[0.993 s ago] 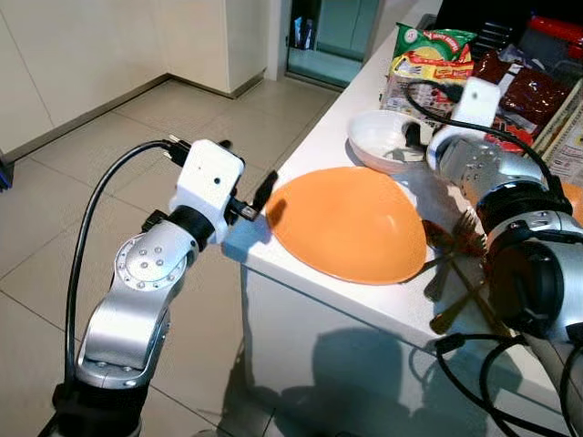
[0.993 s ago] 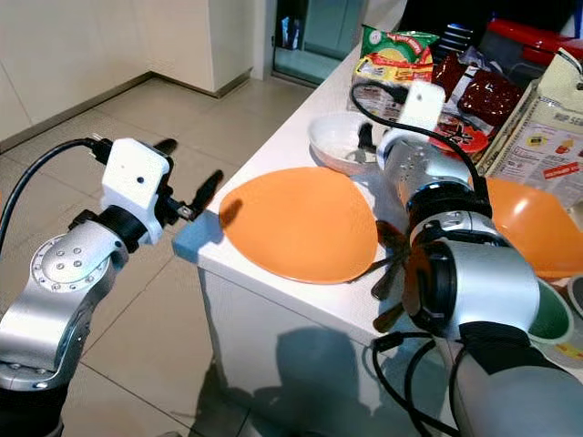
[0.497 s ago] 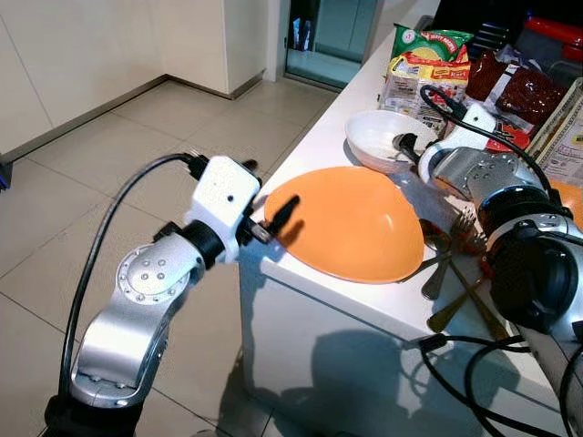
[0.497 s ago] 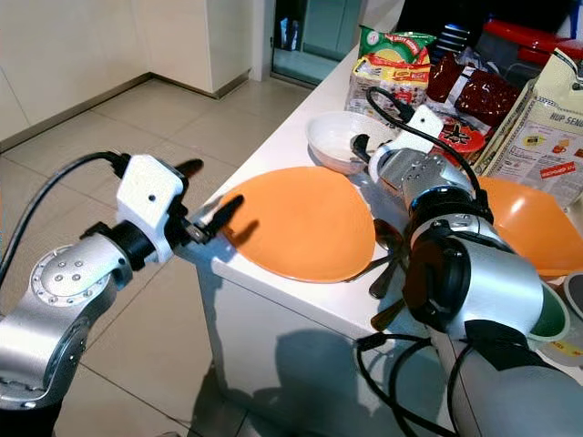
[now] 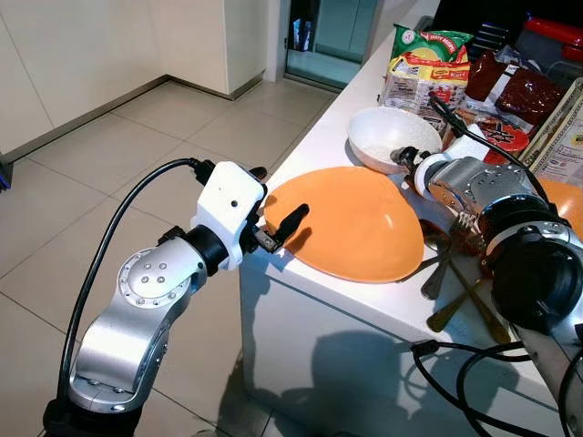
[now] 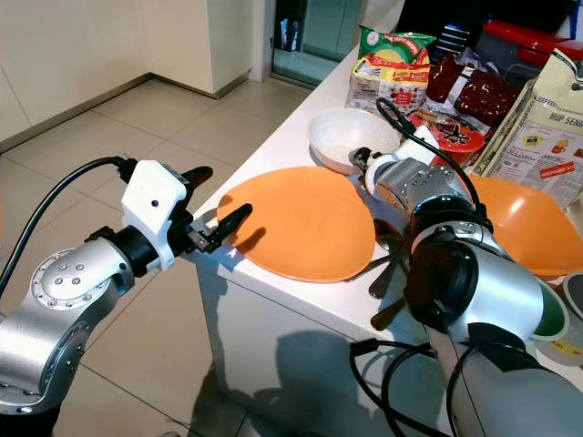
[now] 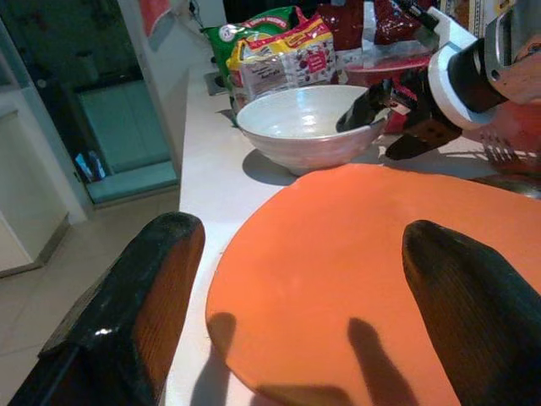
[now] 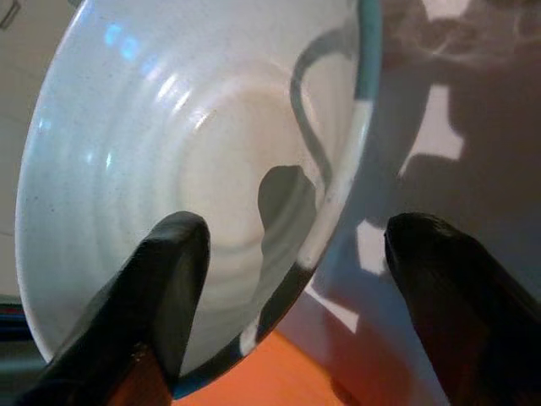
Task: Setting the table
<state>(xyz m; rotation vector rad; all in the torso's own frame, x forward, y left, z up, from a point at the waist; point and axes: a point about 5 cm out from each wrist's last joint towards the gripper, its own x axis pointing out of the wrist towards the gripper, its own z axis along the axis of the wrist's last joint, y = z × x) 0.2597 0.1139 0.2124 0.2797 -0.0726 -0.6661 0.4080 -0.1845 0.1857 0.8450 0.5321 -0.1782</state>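
Observation:
A large orange plate (image 5: 351, 223) lies at the table's near left corner. Just behind it stands a white bowl (image 5: 387, 135). My left gripper (image 5: 280, 191) is open at the plate's near left edge, its fingers (image 7: 152, 296) spread on either side of the rim. My right gripper (image 8: 296, 233) is open across the bowl's near rim (image 7: 338, 135), one finger over the inside, the other outside. Several brass forks and spoons (image 5: 448, 278) lie crossed to the right of the plate, partly under my right arm.
A second orange plate (image 6: 528, 223) sits at the right behind my right arm. Food packets (image 5: 428, 55) and boxes crowd the back of the white table (image 5: 314, 137). Tiled floor (image 5: 109, 164) lies open to the left of the table edge.
My left gripper has moved right from beside the table corner to the plate's edge. My right wrist has turned and dropped toward the bowl's rim.

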